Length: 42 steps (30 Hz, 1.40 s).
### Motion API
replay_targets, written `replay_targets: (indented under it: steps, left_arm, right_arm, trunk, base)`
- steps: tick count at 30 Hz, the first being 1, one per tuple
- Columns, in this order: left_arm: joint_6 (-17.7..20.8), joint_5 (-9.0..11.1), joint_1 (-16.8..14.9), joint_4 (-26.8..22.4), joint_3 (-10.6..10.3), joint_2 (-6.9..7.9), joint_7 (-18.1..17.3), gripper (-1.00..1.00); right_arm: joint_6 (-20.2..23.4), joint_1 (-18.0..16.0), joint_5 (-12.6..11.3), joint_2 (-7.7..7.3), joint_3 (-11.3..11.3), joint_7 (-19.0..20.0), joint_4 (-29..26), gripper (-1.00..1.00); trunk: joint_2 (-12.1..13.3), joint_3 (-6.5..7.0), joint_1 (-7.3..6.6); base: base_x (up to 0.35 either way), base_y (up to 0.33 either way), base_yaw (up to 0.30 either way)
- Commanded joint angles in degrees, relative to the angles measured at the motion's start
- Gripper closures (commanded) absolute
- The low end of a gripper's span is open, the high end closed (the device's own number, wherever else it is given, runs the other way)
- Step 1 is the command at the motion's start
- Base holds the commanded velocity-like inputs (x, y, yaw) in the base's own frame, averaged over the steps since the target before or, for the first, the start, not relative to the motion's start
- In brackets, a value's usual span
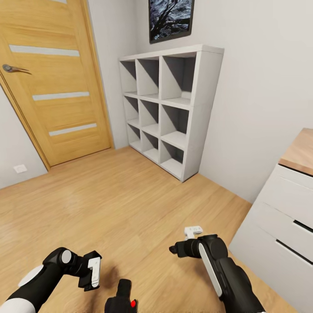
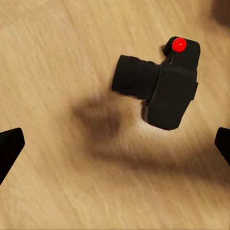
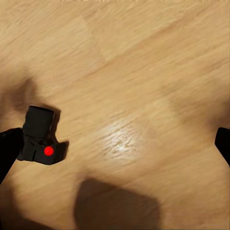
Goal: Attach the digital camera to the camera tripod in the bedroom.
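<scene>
**Reaching for the camera on the floor**

The digital camera point(image 1: 122, 299) is lying on the light wood floor point(image 1: 130, 204) at the very bottom of the head view, between the two arms and nearer the left one, with its red button point(image 1: 133, 303) showing. In the left wrist view the camera point(image 2: 160, 86) is sitting ahead of the spread fingers, off toward one fingertip point(image 2: 9, 146) rather than centred, its lens pointing sideways along the boards. The left gripper point(image 1: 92, 274) is hovering just beside it with its jaws wide apart and nothing between them. The right gripper point(image 1: 191, 241) is hanging over bare floor, well apart from the camera point(image 3: 39, 136), and its jaws are likewise spread with nothing held.

The step in hand looks to be the pick-up with the left arm. To do it well, the gripper probably needs shifting until the chunky body, not the lens, is lying midway between the fingers, then lowering straight down before closing.

An oak door point(image 1: 52, 82), a white cube shelf point(image 1: 169, 108) and a white dresser point(image 1: 282, 226) are standing around the room.
</scene>
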Motion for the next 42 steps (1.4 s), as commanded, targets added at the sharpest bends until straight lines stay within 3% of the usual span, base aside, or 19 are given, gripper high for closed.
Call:
replay_targets:
  steps: [1, 14, 30, 42]
  left_arm:
    - [-0.8, -0.4, 0.0, 0.2, -0.2, 0.03, 0.4, -1.00]
    - [-5.5, -3.5, -0.2, 4.8, -2.0, -0.68, 4.3, -1.00]
    - [-9.5, -3.8, -0.2, 5.4, -2.3, -1.27, 4.3, -1.00]
    - [-12.4, -3.8, -0.3, 5.5, -2.3, -0.77, 4.4, -1.00]
  right_arm:
    - [0.2, -0.3, -0.1, 0.01, 0.0, 0.0, 0.1, -1.00]
    - [0.2, -1.9, -0.4, -0.24, -0.1, 0.1, 0.0, -1.00]
    - [0.2, -1.9, -0.4, -0.20, -0.2, 0.1, -0.5, -1.00]
    - [0.2, -1.9, -0.5, -0.18, -0.1, 0.1, -0.6, -1.00]
  trunk:
    - [0.0, -0.14, -0.01]
    - [0.0, -1.26, -0.01]
    - [0.0, -2.65, -0.01]
    - [0.0, -3.69, -0.01]
  base:
    - [0.000, 0.000, 0.000]
    - [0.000, 0.000, 0.000]
    - [0.000, 0.000, 0.000]
    - [0.000, 0.000, 0.000]
